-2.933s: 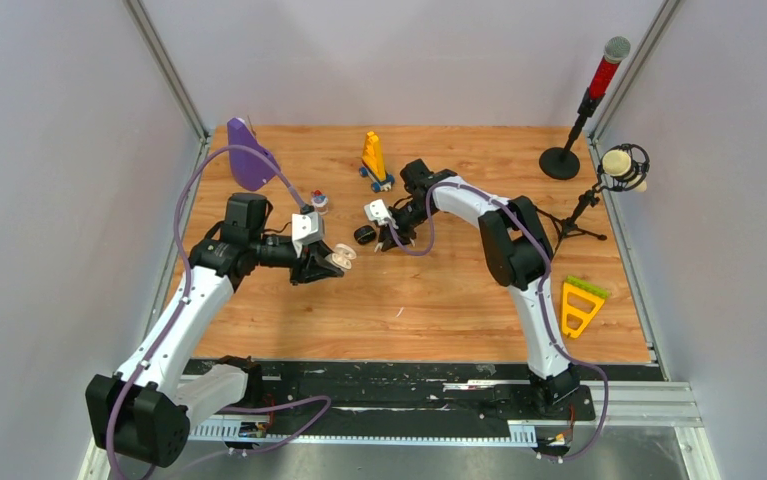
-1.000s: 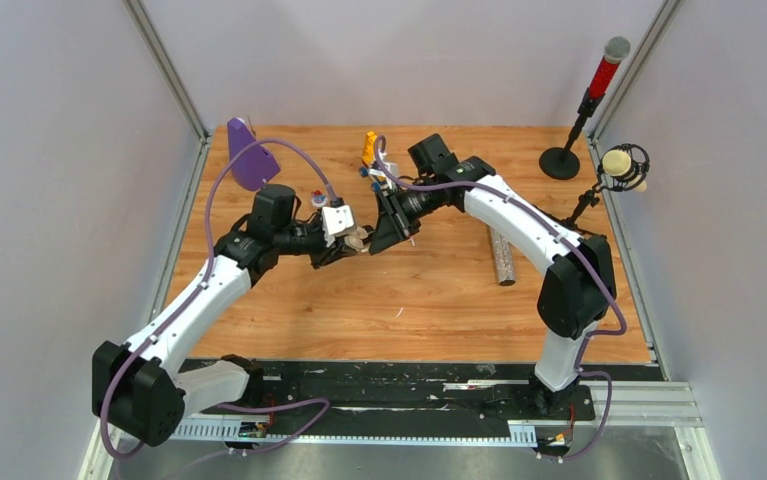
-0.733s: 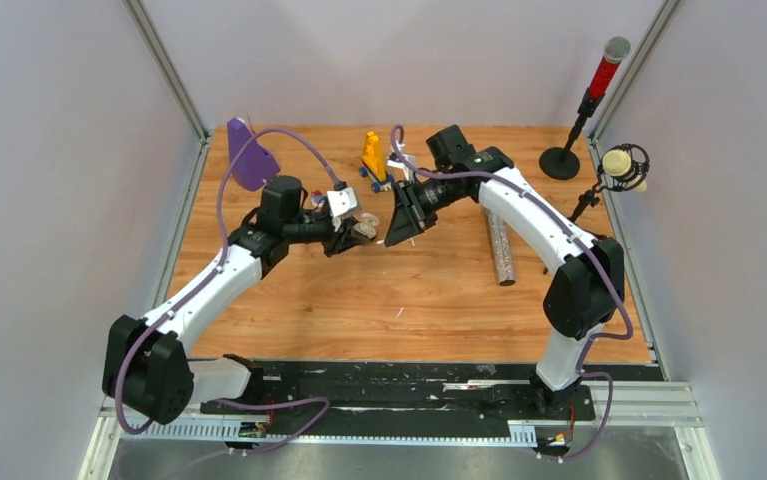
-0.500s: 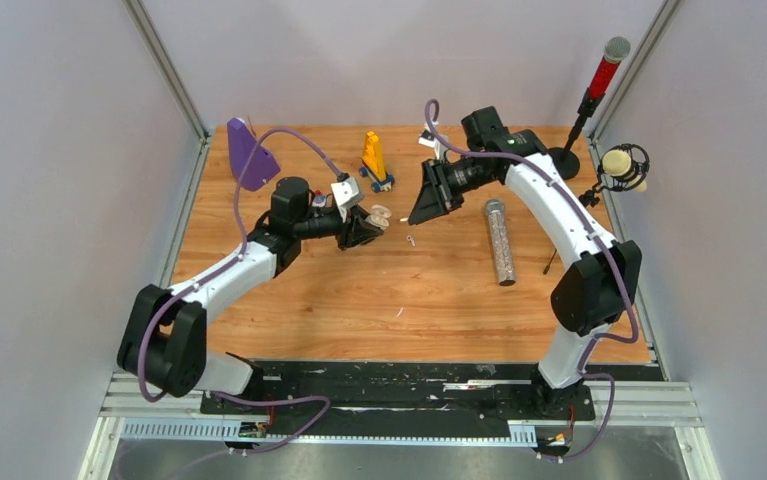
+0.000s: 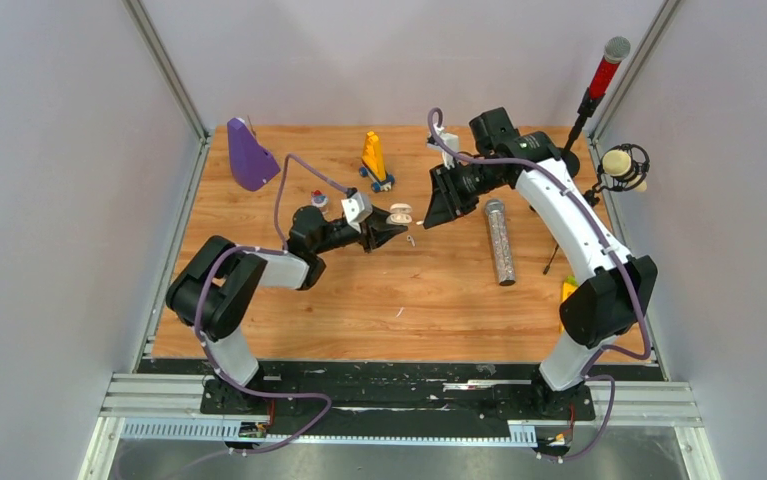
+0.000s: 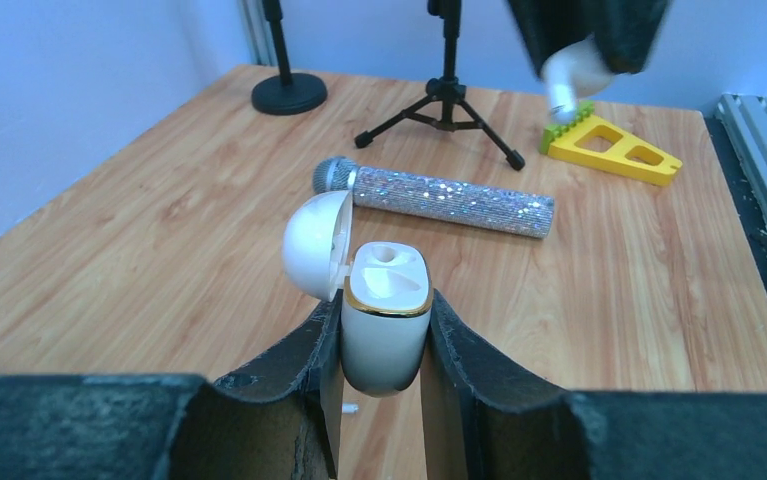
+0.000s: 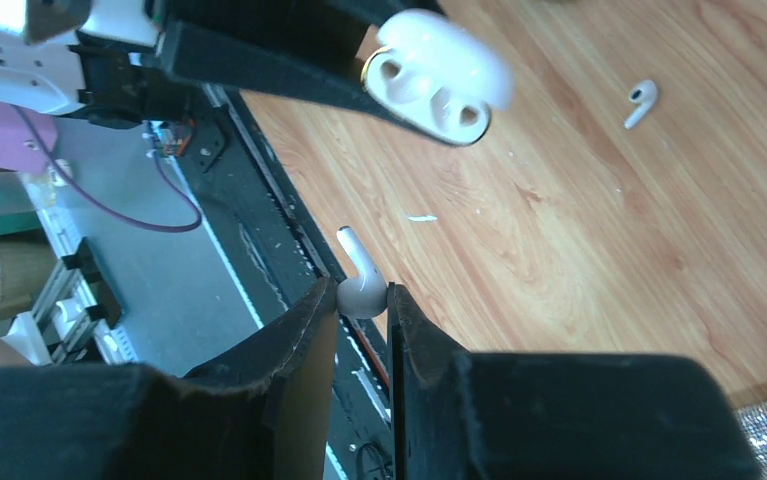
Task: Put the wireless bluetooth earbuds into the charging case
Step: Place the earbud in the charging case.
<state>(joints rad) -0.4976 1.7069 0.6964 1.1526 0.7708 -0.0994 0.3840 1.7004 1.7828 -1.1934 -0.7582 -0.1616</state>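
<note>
Holding the case [image 6: 387, 300] by its body in my left gripper [image 5: 389, 228], I have the lid flipped back on its hinge and the mouth turned out past my fingertips. My right gripper [image 5: 433, 214] is pinched shut on the head of a white bud [image 7: 361, 297], whose stem pokes out beyond the fingertips.

What the next move turns on, as I judge it, is the line between that stem and the case mouth. From above, the case sits just beside the right gripper, apart from it, the two pointing nose to nose. The stem's long axis runs roughly toward the case but looks skewed off the well, so I expect to turn my right wrist before closing in. The right arm carries the bud, so it should make the approach while the left holds steady.

My right wrist camera looks into the case mouth and shows two hollows, both seemingly empty; it also shows a second bud [image 7: 642, 100] lying on the table [image 5: 359, 300] below the case. My left wrist camera sees only the near well clearly, with the carried bud a blur beyond it. All three views show the gap between the two grippers.
</note>
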